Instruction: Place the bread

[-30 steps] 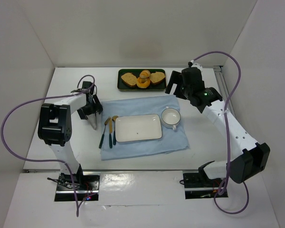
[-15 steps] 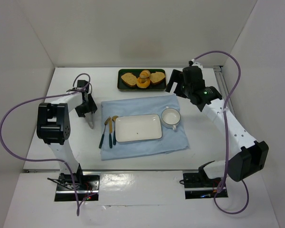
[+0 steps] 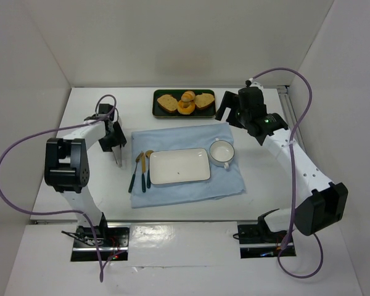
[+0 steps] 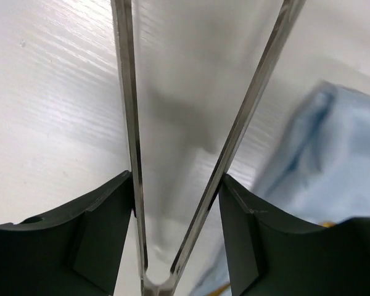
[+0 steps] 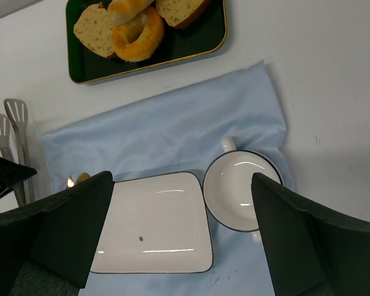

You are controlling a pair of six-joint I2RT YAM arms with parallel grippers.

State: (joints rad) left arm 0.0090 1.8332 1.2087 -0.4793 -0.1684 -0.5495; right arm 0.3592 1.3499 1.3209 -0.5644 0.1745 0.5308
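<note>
Nearest the arm bases, on the white table (image 3: pixel 259 179), lies a pale blue cloth (image 3: pixel 228 179) carrying a white rectangular plate (image 3: pixel 179 166); dark-handled cutlery (image 3: pixel 142 171) lies just beside the plate's left edge and a white cup (image 3: pixel 222 152) just beside its right far corner

Left of the cloth, the left claw (image 4: pixel 176 185) is clamped on a pair of metal tongs (image 4: pixel 131 123): in the left wrist view each finger presses the outside of one tong arm, the arms meeting in a V at the hinge between the fingers. The hinge end points toward the near edge, over bare table just beside the cloth's left border

Farther back, the right claw (image 5: pixel 180 177) hangs above the cloth's far right corner, jaws spread wide and holding nothing; its camera looks down on plate and cup

Farthest, a dark green tray (image 3: pixel 155 108) sits beyond the cloth. It holds two flat tan slices (image 3: pixel 167 102), an orange ring doughnut (image 3: pixel 185 108) between them, and the bread (image 3: pixel 189 95), resting on the doughnut's far side, well apart from both claws
</note>
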